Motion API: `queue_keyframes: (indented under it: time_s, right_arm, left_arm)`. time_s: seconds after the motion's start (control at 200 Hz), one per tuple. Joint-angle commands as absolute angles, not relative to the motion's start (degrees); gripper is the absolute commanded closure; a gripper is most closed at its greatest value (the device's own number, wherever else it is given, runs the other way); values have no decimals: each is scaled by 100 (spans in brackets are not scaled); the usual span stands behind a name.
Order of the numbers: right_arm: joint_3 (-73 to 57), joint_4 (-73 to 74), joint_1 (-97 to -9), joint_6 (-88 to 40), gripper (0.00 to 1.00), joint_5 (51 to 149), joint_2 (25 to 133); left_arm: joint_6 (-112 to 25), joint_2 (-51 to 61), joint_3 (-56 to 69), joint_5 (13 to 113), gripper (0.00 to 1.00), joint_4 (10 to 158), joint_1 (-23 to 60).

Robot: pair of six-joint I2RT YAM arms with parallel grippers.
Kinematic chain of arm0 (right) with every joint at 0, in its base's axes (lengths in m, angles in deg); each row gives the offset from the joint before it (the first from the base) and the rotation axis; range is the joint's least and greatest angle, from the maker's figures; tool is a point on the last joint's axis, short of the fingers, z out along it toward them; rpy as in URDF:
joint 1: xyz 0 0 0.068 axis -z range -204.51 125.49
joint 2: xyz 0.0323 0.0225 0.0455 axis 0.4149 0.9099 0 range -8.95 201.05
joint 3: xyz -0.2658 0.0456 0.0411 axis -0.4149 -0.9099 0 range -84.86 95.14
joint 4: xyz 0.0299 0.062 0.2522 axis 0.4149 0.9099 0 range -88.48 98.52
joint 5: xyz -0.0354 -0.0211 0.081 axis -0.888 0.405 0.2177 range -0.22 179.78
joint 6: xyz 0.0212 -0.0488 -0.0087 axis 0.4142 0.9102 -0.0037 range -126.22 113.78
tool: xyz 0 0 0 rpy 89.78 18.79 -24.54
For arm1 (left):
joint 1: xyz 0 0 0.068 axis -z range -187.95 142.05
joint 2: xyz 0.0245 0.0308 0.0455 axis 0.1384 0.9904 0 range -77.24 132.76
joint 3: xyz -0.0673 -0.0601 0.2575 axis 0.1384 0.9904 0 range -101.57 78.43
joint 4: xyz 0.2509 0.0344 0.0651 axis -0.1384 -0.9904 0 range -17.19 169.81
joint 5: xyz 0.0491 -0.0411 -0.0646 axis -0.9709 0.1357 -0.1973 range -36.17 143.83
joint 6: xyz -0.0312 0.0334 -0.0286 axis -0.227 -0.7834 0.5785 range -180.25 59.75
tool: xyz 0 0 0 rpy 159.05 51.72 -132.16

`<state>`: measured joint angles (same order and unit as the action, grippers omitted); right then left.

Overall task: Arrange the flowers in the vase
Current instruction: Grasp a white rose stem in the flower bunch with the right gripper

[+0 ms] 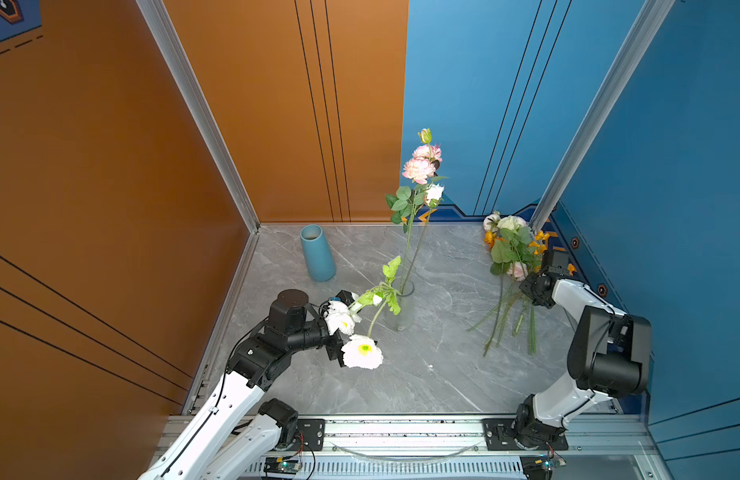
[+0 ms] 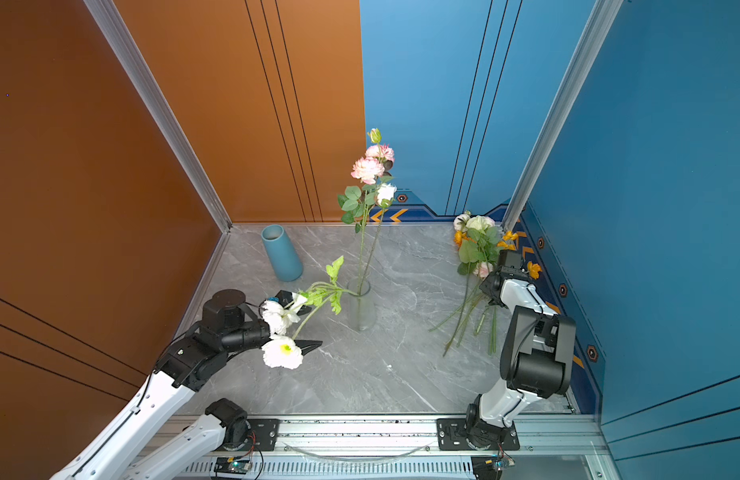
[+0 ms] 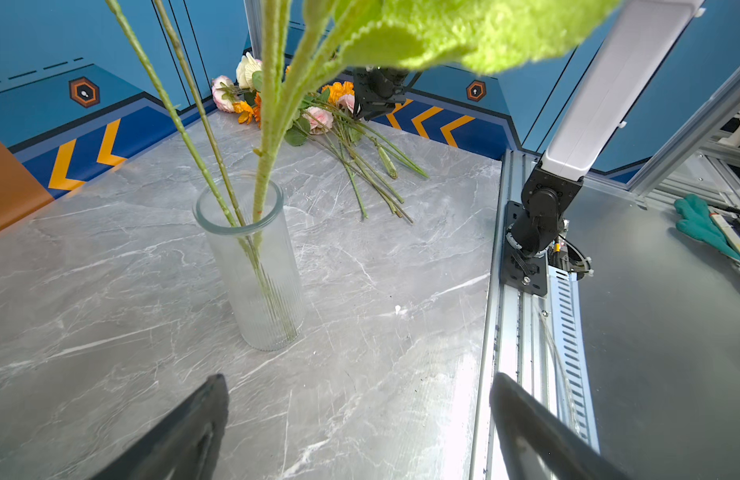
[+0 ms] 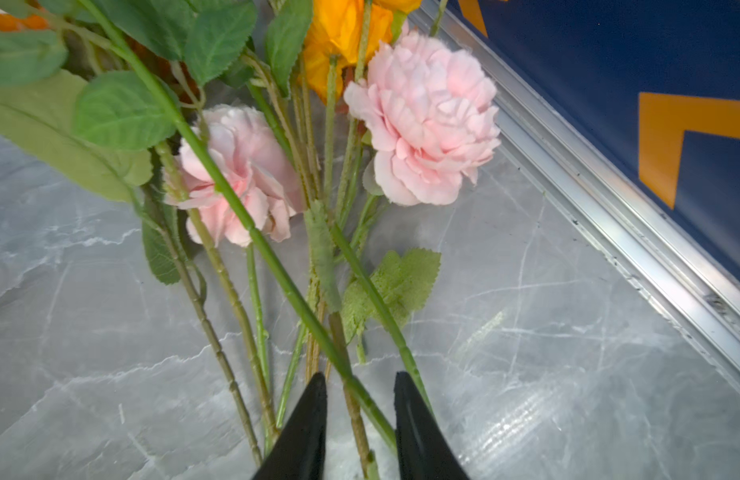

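A clear ribbed glass vase (image 1: 402,309) (image 2: 362,309) (image 3: 256,274) stands mid-table and holds tall stems with pink flowers (image 1: 419,168) (image 2: 367,169). A white flower with a yellow centre (image 1: 362,351) (image 2: 283,351) also has its stem in the vase and droops left over my left gripper (image 2: 303,322) (image 3: 360,384), which is wide open and holds nothing. The other flowers (image 1: 511,249) (image 2: 480,245) (image 3: 318,112) lie in a heap at the back right. My right gripper (image 1: 525,296) (image 4: 360,380) is low over their stems, its jaws narrow, with a green stem (image 4: 276,270) and a brown one between them.
A blue ceramic vase (image 1: 318,253) (image 2: 281,253) stands at the back left corner. Walls close the table on three sides, and an aluminium rail (image 1: 401,428) runs along the front. The wall's metal edge (image 4: 609,216) lies close beside the heap.
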<state>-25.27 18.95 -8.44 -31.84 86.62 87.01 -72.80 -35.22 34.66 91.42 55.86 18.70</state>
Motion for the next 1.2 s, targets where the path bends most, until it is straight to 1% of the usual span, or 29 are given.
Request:
queue_keyframes:
  time_s: [0.0, 0.055, 0.25, 0.295, 0.355, 0.445, 0.586, 0.761, 0.846, 1.196]
  right_arm:
    - [-2433, 1884, -790, -3039, 72, 8663, 8792]
    - [-2496, 1880, -788, -3021, 72, 8641, 8786]
    - [-2610, 1891, -753, -3011, 71, 8785, 8883]
    - [-2619, 1876, -754, -3019, 71, 8793, 8897]
    - [-2631, 1879, -754, -3021, 72, 8810, 8921]
    - [-2633, 1875, -753, -3016, 77, 8851, 8891]
    - [-2613, 1890, -755, -2960, 78, 8881, 8852]
    - [-2575, 1885, -750, -2873, 92, 9073, 8843]
    - [-2554, 1895, -754, -2872, 96, 9166, 8799]
    - [-2269, 2379, -1222, -2687, 99, 9171, 8462]
  left_arm:
    - [-7332, -3679, 3562, 9066, 2, 5678, 1891]
    - [-7334, -3701, 3549, 8874, 2, 5677, 1890]
    - [-7213, -3664, 3494, 7704, 2, 5675, 1726]
    - [-7181, -3654, 3487, 7579, 2, 5689, 1647]
    - [-7158, -3651, 3489, 7685, 2, 5696, 1548]
    - [-7145, -3655, 3499, 7774, 2, 5713, 1525]
    - [-7146, -3664, 3509, 7845, 2, 5713, 1542]
    - [-7150, -3673, 3514, 7837, 2, 5716, 1546]
    - [-7157, -3671, 3513, 7847, 2, 5727, 1551]
    - [-7173, -3699, 3510, 7881, 2, 5715, 1542]
